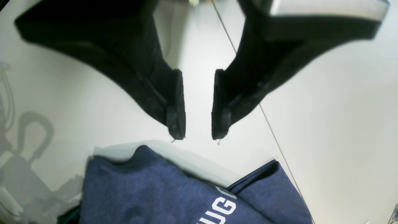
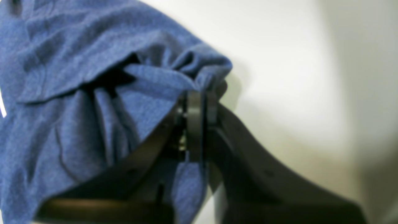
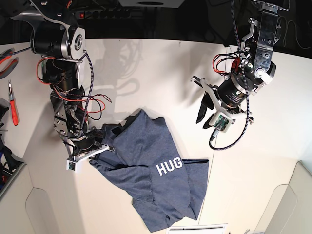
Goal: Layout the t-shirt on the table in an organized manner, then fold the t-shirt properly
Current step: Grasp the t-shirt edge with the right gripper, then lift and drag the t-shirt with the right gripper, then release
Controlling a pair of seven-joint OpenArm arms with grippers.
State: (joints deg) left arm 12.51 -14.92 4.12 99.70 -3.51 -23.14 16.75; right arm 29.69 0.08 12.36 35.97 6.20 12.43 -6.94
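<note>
Heathered navy cotton fills most of the right wrist view: the t-shirt [image 2: 77,102] bunches into tight gathers where the right gripper [image 2: 199,102] has its dark jaws pressed together on a pinch of the fabric, with cloth spilling down to the left of the fingers [image 2: 194,124]. That view shows the folds and a hemmed edge close up but none of the lettering, apart from a sliver of white at its left border.

From the base view the whole garment is visible, lying crumpled and partly doubled over on the off-white table [image 3: 161,68], the white "HUG" [image 3: 169,167] print facing up near its middle. The right gripper meets the shirt at its left edge in that view, low against the tabletop.

In the left wrist view the left gripper [image 1: 199,137] hangs above bare table with its two black fingers [image 1: 175,105] partly apart and nothing between them. Just below the tips lies the shirt's edge, with part of the white lettering readable, and a thin dark seam line [image 1: 270,127] runs across the table behind the fingers. The base view places this arm well clear of the cloth, raised over the table's far right part.
</note>
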